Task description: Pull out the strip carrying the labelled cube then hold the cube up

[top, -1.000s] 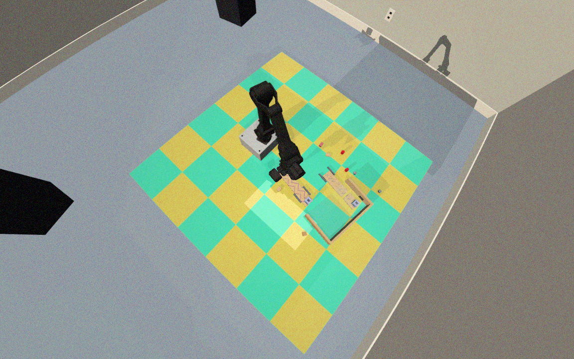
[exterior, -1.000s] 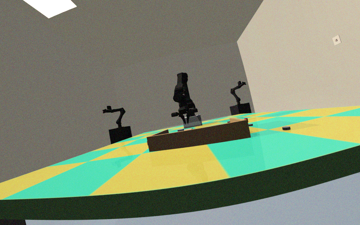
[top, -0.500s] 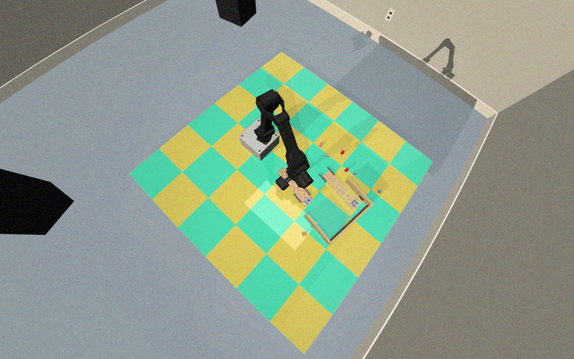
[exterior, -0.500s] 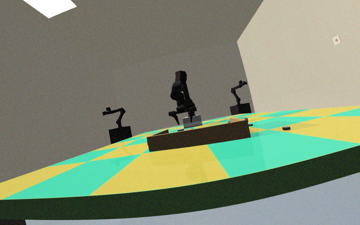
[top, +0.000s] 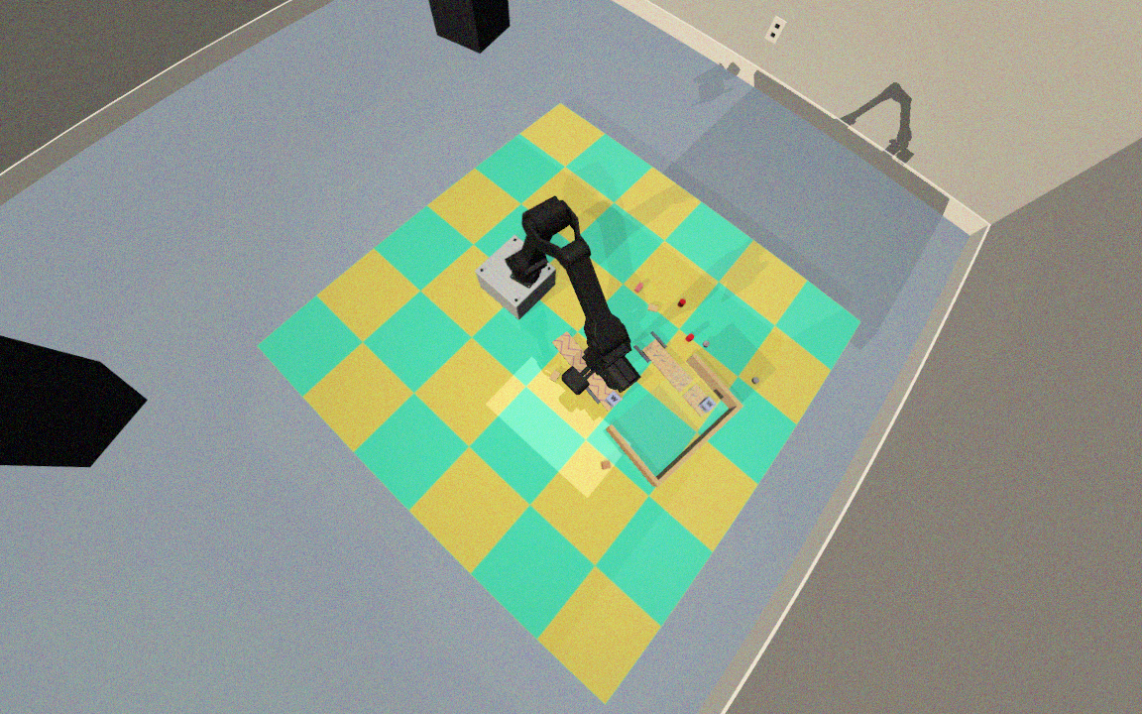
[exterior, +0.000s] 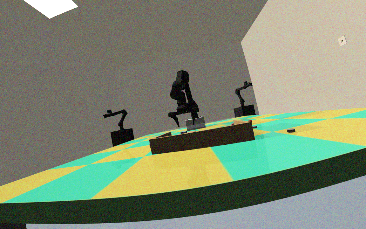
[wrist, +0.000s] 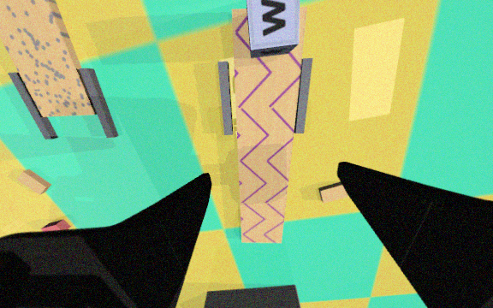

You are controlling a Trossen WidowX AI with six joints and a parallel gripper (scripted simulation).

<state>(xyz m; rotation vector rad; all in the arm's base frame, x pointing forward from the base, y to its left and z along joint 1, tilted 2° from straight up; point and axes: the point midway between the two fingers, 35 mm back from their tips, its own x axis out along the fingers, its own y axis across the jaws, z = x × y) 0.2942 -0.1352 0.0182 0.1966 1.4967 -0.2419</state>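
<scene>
Table (wrist: pixel 452 94) in green and yellow checks lies under everything. Ahead of the fingers, spread wide and holding nothing, the zigzag strip (wrist: pixel 264 141) runs away between two grey rails (wrist: pixel 225 98). The labelled cube (wrist: pixel 273 23) sits on the strip's far end, well beyond the fingertips.
</scene>
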